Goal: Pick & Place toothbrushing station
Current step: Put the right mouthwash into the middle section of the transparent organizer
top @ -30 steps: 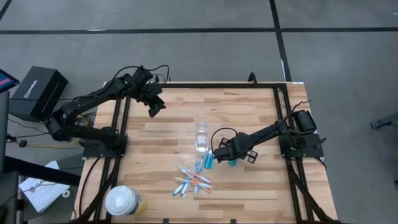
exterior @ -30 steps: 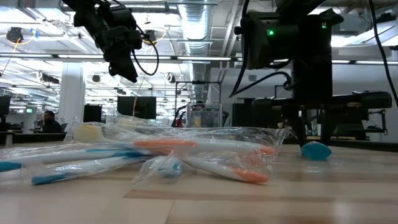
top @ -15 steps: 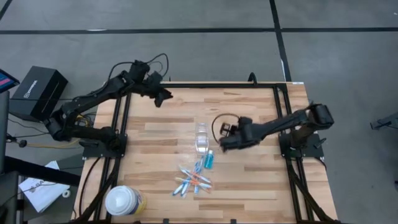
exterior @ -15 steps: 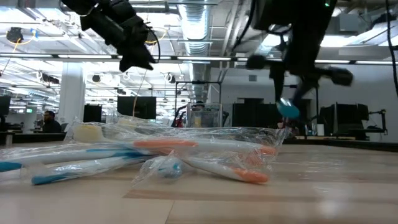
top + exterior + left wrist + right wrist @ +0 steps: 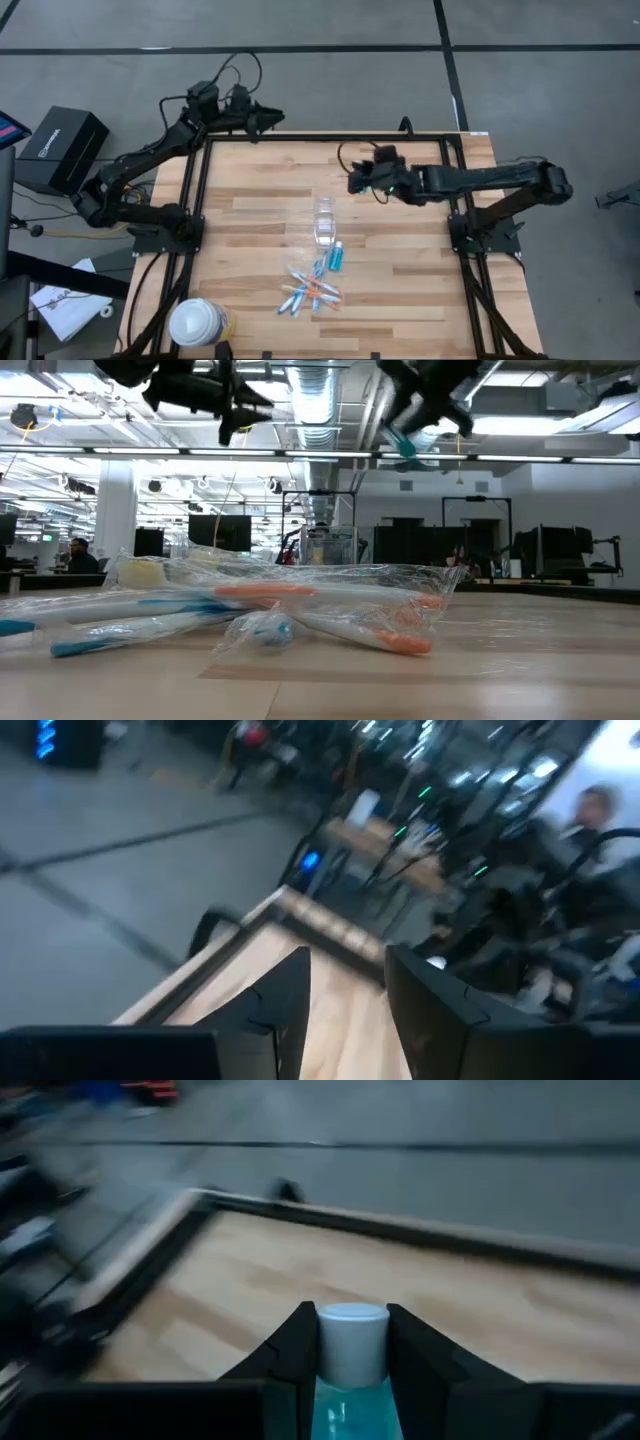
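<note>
My right gripper (image 5: 354, 182) hangs high over the table's far middle, shut on a small blue tube (image 5: 350, 1402) with a white cap; the low view shows the tube (image 5: 405, 445) up near the top. A second blue tube (image 5: 336, 257) lies on the wood beside the clear plastic cup (image 5: 324, 222). Several wrapped toothbrushes (image 5: 310, 290) lie in a heap nearer the front edge, close up in the low view (image 5: 260, 615). My left gripper (image 5: 345, 1010) stands open and empty, raised over the table's far left corner (image 5: 268, 118). My right gripper pinches the tube's white cap between its two fingers. The tube lies across the fingers, and its blue body hangs below them. The fingers slant slightly downward toward the table's left. The tube is lifted clear, high above the wood.
A large round white-topped container (image 5: 197, 323) stands at the near left corner. A black frame (image 5: 448, 190) runs around the wooden top. A black box (image 5: 60, 148) sits on the floor to the left. Bare wood (image 5: 260, 200) lies between cup and left arm.
My right gripper has risen from the table beside the cup with the blue tube, gone toward the far edge and rolled its wrist; the tube is now lifted clear. My left gripper has gone up and toward the far edge, tipping from downward to level.
</note>
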Tool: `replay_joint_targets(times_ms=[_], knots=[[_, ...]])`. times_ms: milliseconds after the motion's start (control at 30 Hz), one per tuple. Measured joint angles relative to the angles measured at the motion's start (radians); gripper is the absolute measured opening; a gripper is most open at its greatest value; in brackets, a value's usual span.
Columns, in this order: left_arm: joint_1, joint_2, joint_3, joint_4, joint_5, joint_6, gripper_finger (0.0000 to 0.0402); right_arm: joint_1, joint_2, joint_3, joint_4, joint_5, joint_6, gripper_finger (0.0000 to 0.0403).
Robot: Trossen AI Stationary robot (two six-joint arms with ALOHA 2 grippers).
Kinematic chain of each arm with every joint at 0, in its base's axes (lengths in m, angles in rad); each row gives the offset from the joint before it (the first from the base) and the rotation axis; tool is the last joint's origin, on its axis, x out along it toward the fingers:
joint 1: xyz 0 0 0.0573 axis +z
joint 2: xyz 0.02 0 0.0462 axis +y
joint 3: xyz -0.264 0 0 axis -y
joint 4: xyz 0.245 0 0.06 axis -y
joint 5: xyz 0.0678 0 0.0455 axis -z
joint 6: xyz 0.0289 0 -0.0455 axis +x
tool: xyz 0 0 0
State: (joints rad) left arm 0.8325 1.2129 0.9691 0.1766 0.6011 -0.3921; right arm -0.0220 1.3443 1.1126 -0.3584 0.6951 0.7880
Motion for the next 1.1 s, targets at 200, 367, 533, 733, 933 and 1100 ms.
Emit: replay_joint_targets(times_ms=[200,367,533,733,933,1100], knots=[[-0.019,-0.001,0.0,0.225,0.046,-0.142,0.0126,-0.059,-0.03,0.0,0.244,-0.192,-0.362,0.0083],[-0.019,-0.001,0.0,0.246,0.057,-0.159,0.0126,-0.092,-0.016,0.0,0.359,-0.309,-0.453,0.0083],[-0.022,-0.001,0.0,0.245,0.069,-0.139,0.0126,-0.127,0.05,0.001,0.55,-0.451,-0.459,0.0083],[-0.006,-0.001,0.0,0.241,0.133,-0.117,0.0126,-0.134,0.155,0.001,0.76,-0.57,-0.437,0.0083],[-0.001,0.0,0.0,0.116,0.168,0.003,0.0126,-0.127,0.234,0.0,0.819,-0.571,-0.429,0.0083],[-0.001,0.0,0.0,-0.052,0.178,0.157,0.0126,-0.106,0.294,0.0,0.874,-0.567,-0.429,0.0083]])
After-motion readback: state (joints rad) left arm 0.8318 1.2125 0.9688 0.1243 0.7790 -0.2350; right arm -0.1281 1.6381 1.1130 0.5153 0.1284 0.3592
